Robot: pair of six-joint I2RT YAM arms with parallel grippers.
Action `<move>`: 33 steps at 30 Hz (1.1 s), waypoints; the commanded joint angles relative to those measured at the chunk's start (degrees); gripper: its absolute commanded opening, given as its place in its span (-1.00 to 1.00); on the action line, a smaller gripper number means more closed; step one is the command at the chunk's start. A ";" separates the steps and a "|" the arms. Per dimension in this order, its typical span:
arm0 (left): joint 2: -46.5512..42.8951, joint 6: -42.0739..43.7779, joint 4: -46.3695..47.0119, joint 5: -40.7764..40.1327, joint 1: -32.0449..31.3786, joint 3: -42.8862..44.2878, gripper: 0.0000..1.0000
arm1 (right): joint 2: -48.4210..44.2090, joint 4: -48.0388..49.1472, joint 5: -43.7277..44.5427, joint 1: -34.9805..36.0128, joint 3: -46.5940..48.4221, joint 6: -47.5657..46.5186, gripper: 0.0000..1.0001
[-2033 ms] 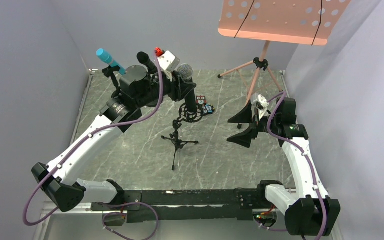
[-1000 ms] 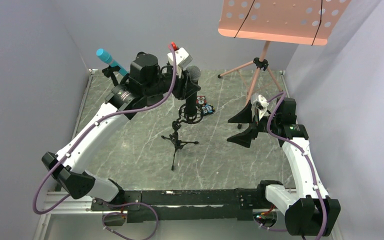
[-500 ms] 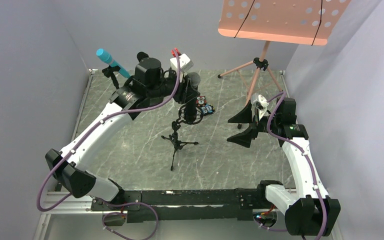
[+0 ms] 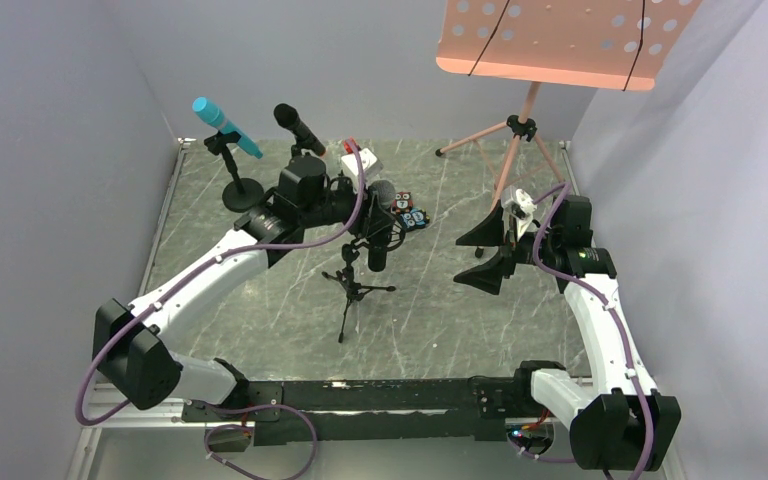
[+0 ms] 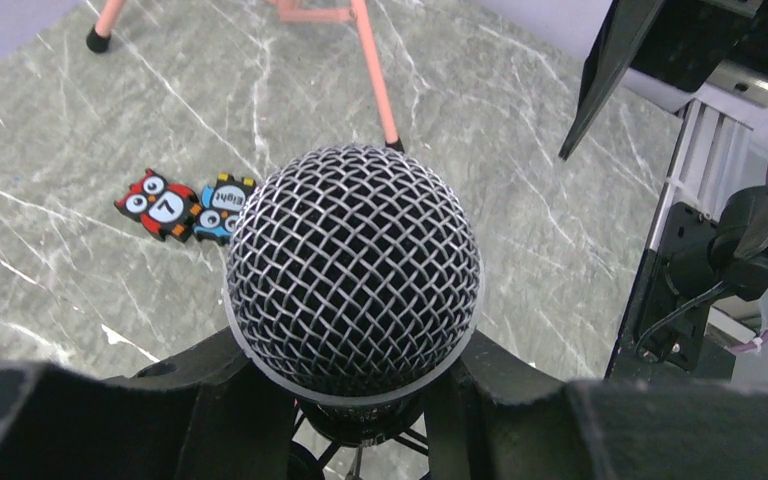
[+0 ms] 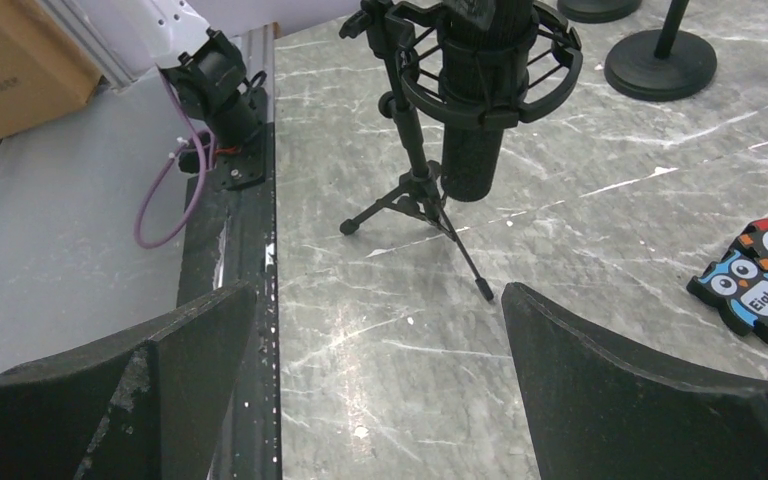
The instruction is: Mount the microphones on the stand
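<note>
The black microphone with the silver mesh head [image 5: 352, 265] stands upright in my left gripper [image 4: 378, 218], whose jaws are shut on its body just under the head. Its black body [image 6: 470, 150] passes down through the shock-mount ring [image 6: 550, 75] of the small tripod stand [image 4: 353, 280]. At the back left, the light blue microphone [image 4: 222, 124] sits tilted in its round-base stand [image 4: 243, 190]. A black microphone [image 4: 297, 127] with an orange tail end sits tilted beside it, with its stand hidden behind my left arm. My right gripper [image 4: 476, 256] hangs open and empty to the right of the tripod.
A pink music stand [image 4: 560, 40] rises at the back right on thin pink legs [image 4: 505, 170]. Two owl number tiles [image 4: 409, 210] lie just behind the tripod. The right wrist view catches two black round bases [image 6: 660, 65] and the table's near rail [image 6: 245, 250].
My left arm has come almost straight down, lowering the mesh-head microphone from above the shock mount into it. The right arm has not moved.
</note>
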 commanded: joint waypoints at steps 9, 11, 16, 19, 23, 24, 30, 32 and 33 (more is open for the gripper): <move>-2.82 -2.22 -2.30 -2.57 -0.10 -8.07 -0.87 | 0.30 1.75 -0.36 -0.13 0.32 -1.47 0.99; -3.87 -2.75 -2.19 -3.31 -0.07 -7.43 -0.58 | 0.39 1.75 -0.36 -0.14 0.30 -1.46 0.99; -7.50 -4.61 -0.76 -4.95 -0.07 -5.74 0.58 | 0.57 1.38 -0.28 -0.18 0.46 -1.89 0.99; -9.49 -5.18 0.31 -5.20 -0.07 -5.64 0.96 | 0.59 1.26 -0.20 -0.16 0.47 -2.06 0.99; -12.70 -4.54 0.49 -6.41 -0.11 -6.72 0.99 | 0.52 1.09 -0.27 -0.16 0.47 -2.19 0.99; -13.84 -4.14 0.49 -6.82 -0.07 -7.29 0.99 | 0.50 1.02 -0.27 -0.14 0.54 -2.27 0.99; -22.77 -2.60 1.34 -10.76 -0.01 -14.24 0.99 | 0.19 0.52 -0.12 -0.13 0.69 -2.83 0.99; -27.17 -3.19 2.77 -13.46 0.09 -17.97 0.99 | -0.01 0.48 0.05 -0.13 0.70 -3.12 0.99; -29.22 -3.48 3.55 -14.76 0.16 -20.00 0.99 | -0.09 0.45 0.23 -0.14 0.65 -3.31 0.99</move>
